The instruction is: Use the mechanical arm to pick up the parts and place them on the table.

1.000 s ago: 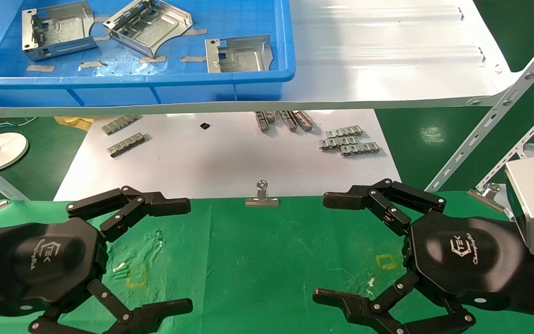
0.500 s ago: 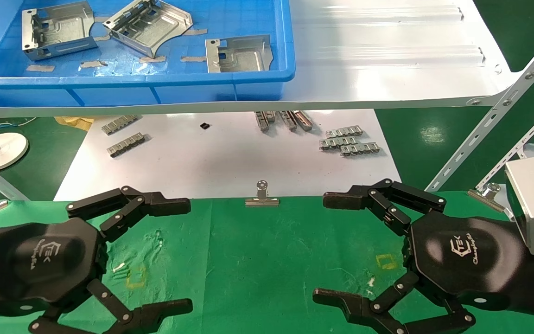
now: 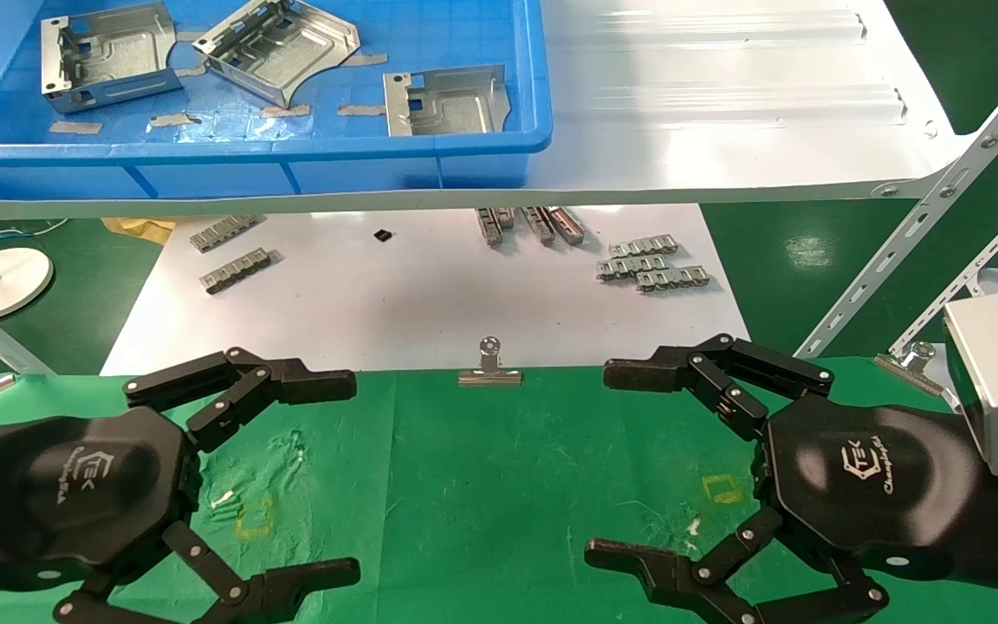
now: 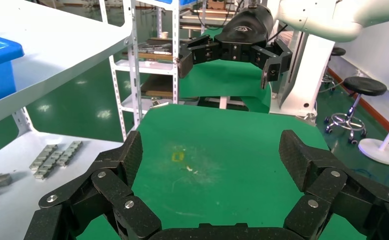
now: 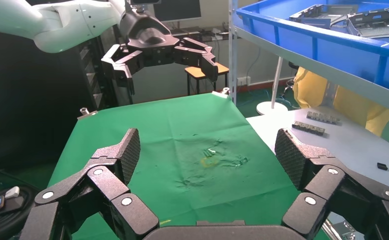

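Three parts sit up in the blue bin [image 3: 499,143] on the white shelf [image 3: 724,104]: one part [image 3: 105,56] at the bin's left, a second part [image 3: 278,48] tilted just beside it, and a third part [image 3: 447,101] near the bin's front right corner. None of them touches a gripper.

Down below, the table [image 3: 482,485] carries nothing but its yellow square marks [image 3: 722,488]. The left gripper [image 3: 352,477] hovers high over the table's left side, fingers spread wide with nothing between them. The right gripper [image 3: 607,464] mirrors it on the right side, fingers splayed just as wide, also empty. The two face each other across bare cloth, well apart.

The left wrist view confirms it: the left gripper's fingers [image 4: 120,170] gape over the cloth, with the right gripper [image 4: 227,60] hanging open farther off.

Between shelf and table, a white sheet [image 3: 421,295] holds small grey strips [image 3: 651,267], and a binder clip [image 3: 489,368] pinches the cloth's far edge.
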Motion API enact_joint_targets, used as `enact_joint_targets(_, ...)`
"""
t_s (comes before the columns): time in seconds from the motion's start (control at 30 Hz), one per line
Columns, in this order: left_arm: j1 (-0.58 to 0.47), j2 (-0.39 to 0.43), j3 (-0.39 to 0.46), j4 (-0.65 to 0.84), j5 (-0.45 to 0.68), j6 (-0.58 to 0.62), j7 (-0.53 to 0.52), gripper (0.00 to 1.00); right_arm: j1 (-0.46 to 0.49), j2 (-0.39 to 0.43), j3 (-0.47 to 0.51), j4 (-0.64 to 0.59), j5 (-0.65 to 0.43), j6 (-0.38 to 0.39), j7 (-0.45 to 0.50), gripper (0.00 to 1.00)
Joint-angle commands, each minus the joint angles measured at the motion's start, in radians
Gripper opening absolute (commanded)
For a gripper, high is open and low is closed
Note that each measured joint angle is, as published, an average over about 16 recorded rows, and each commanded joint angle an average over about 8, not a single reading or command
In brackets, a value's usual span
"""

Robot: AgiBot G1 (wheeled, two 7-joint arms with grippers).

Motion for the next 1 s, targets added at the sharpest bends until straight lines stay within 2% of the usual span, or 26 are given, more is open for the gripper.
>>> enact_joint_targets(0.03, 0.0, 0.0, 0.0, 0.0, 0.0, 0.0, 0.0, 1.0, 0.0, 0.0, 0.0, 0.0, 0.0, 0.0, 0.0, 1.0)
enact_joint_targets(0.87, 0.0, 0.0, 0.0, 0.0, 0.0, 0.0, 0.0, 1.0, 0.0, 0.0, 0.0, 0.0, 0.0, 0.0, 0.0, 1.0)
enact_joint_targets(1.0, 0.0, 0.0, 0.0, 0.0, 0.0, 0.0, 0.0, 1.0, 0.0, 0.0, 0.0, 0.0, 0.0, 0.0, 0.0, 0.5)
